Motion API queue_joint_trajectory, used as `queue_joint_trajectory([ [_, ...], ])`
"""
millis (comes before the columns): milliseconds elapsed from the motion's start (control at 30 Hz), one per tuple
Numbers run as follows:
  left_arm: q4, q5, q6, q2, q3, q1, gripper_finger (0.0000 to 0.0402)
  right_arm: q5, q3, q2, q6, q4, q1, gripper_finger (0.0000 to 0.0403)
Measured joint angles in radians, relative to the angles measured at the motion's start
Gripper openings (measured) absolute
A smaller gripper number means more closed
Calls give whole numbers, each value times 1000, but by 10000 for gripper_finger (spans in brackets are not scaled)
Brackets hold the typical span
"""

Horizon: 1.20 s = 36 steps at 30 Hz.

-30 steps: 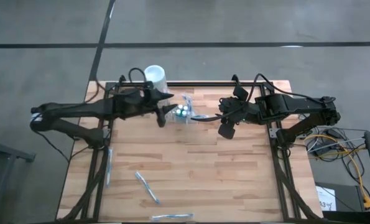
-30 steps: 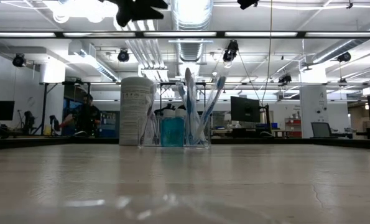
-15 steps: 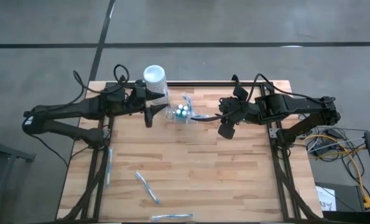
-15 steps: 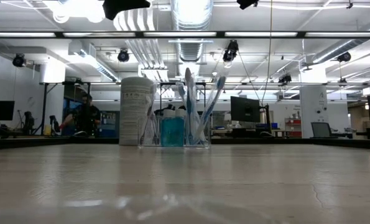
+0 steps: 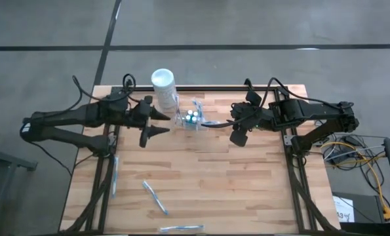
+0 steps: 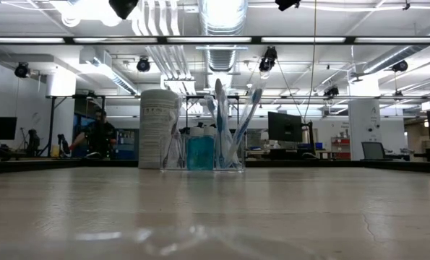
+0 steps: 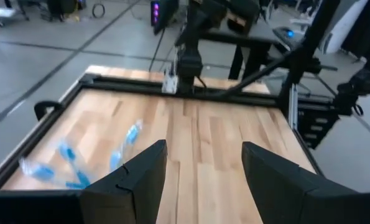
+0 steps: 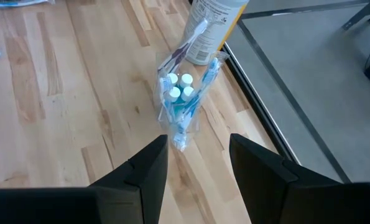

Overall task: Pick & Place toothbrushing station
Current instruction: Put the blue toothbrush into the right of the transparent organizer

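**Two pincers parted, station standing free**

We list one toothbrushing station, a clear holder upright on the wooden table with what we take for small capped bottles and toothbrushes inside. It stands between the pincers, touched by neither. Left gripper: fingers apart, empty, high above the table, to the left of the station. Right gripper: fingers apart, empty, also high up, to the station's other side. White cylinder: beside the station, beyond the left gripper. Loose toothbrushes: well apart, near the table's front.
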Motion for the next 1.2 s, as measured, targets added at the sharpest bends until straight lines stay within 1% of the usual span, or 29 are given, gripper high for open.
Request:
queue_joint_trajectory([
  [100, -82, -2, -17, -24, 15, -12, 213, 0, 0, 0, 0, 0, 0, 169],
  [333, -287, -3, -173, -66, 38, -32, 207, 0, 0, 0, 0, 0, 0, 169],
  [567, -481, -4, -400, -64, 31, -38, 204, 0, 0, 0, 0, 1, 0, 169],
  [733, -544, -5, -621, -61, 30, -38, 202, 0, 0, 0, 0, 2, 0, 169],
  [833, -563, -5, -674, -62, 30, -38, 202, 0, 0, 0, 0, 3, 0, 169],
  [933, -628, -4, -725, -62, 30, -38, 202, 0, 0, 0, 0, 3, 0, 169],
  [1033, -742, -4, -816, -62, 30, -39, 202, 0, 0, 0, 0, 3, 0, 169],
  [1200, -986, -5, -955, -61, 29, -43, 202, 0, 0, 0, 0, 3, 0, 169],
])
